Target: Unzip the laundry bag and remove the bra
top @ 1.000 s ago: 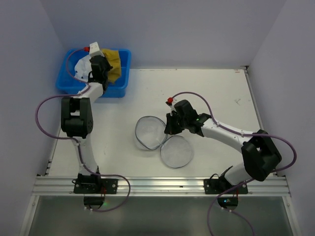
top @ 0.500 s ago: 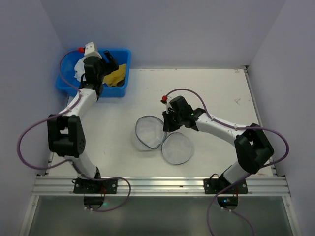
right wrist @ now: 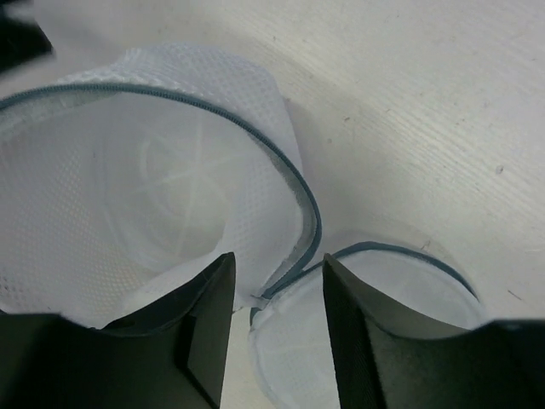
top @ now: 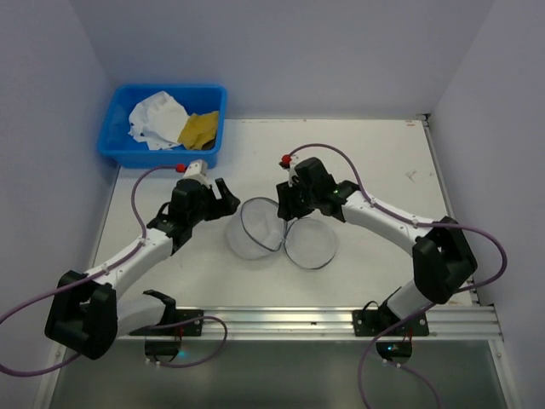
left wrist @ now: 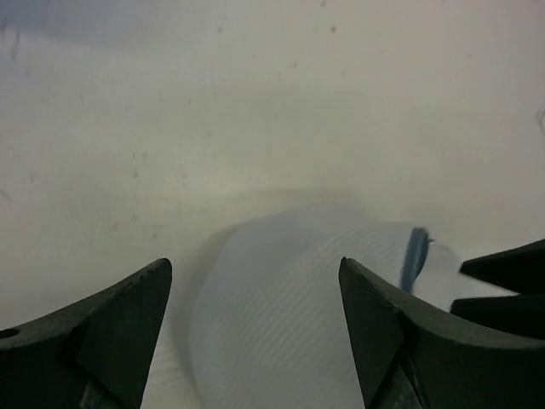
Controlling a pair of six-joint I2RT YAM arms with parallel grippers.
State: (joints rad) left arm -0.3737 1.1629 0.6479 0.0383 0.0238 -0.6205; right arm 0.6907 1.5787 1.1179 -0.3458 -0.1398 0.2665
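Laundry bag point(top: 255, 234) lies open between left hand point(top: 227, 196) and right hand point(top: 288, 210).

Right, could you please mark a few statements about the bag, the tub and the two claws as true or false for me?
1. The laundry bag is zipped shut. False: it is open, with its round lid lying beside it.
2. The left claw is open. True.
3. The left claw is inside the blue tub. False: it is over the table, beside the laundry bag.
4. The blue tub holds white cloth and yellow cloth. True.
5. The right claw is at the laundry bag's rim. True.
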